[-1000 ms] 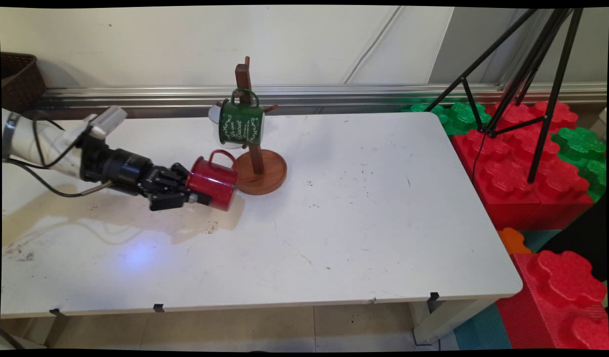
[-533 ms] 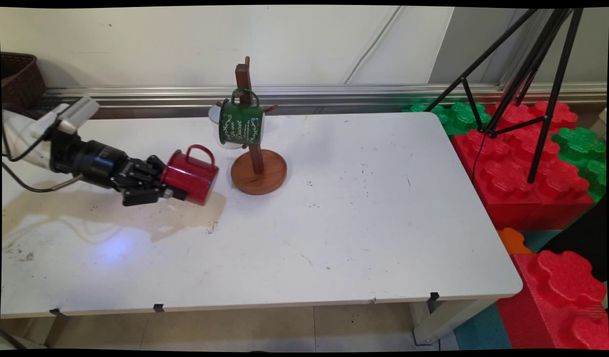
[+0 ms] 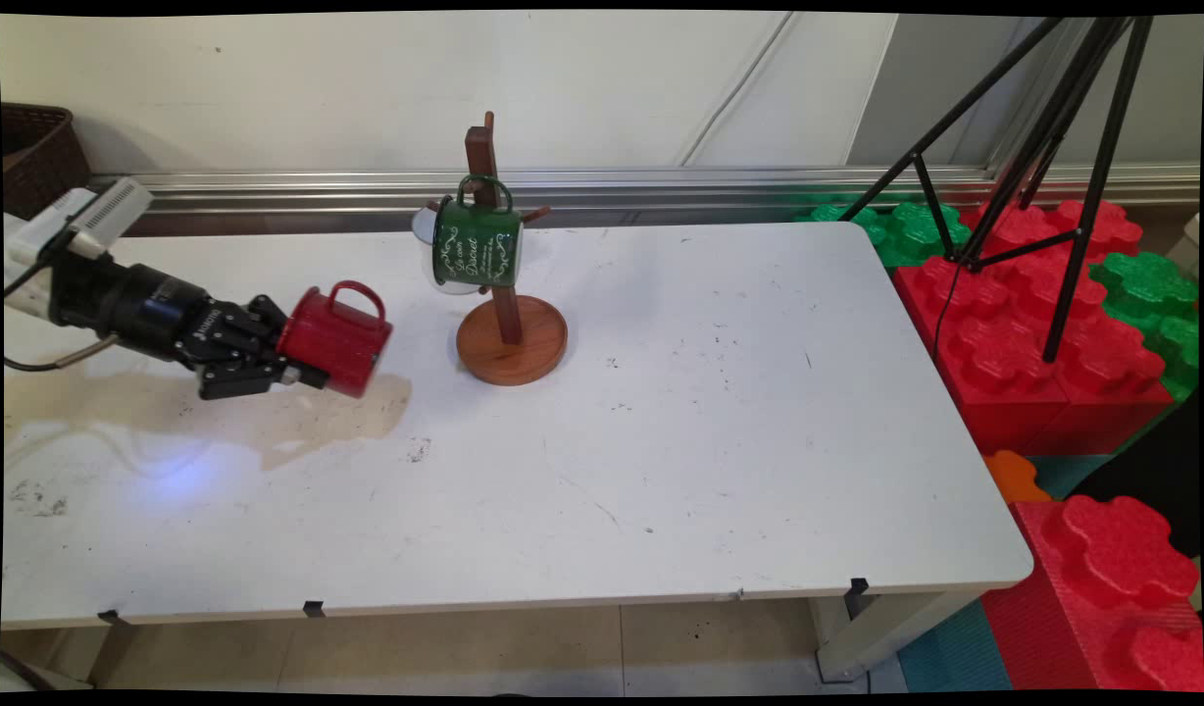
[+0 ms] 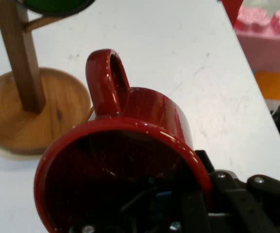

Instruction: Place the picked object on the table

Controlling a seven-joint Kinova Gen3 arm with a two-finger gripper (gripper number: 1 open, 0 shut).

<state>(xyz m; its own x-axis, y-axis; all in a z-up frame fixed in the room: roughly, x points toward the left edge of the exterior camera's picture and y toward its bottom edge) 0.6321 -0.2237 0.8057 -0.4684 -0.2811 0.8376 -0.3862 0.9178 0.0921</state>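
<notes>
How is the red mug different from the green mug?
The red mug is plain red; the green mug has white writing and swirls on it. The red mug is gripped at its rim by the pincer and lies sideways above the table; the green mug hangs by its handle from a peg of the wooden mug stand. The red mug sits left of the stand, apart from it. Both are shiny mugs with one loop handle.

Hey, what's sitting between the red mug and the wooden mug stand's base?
Nothing: in the main view, bare white table separates the red mug from the stand's base.
</notes>
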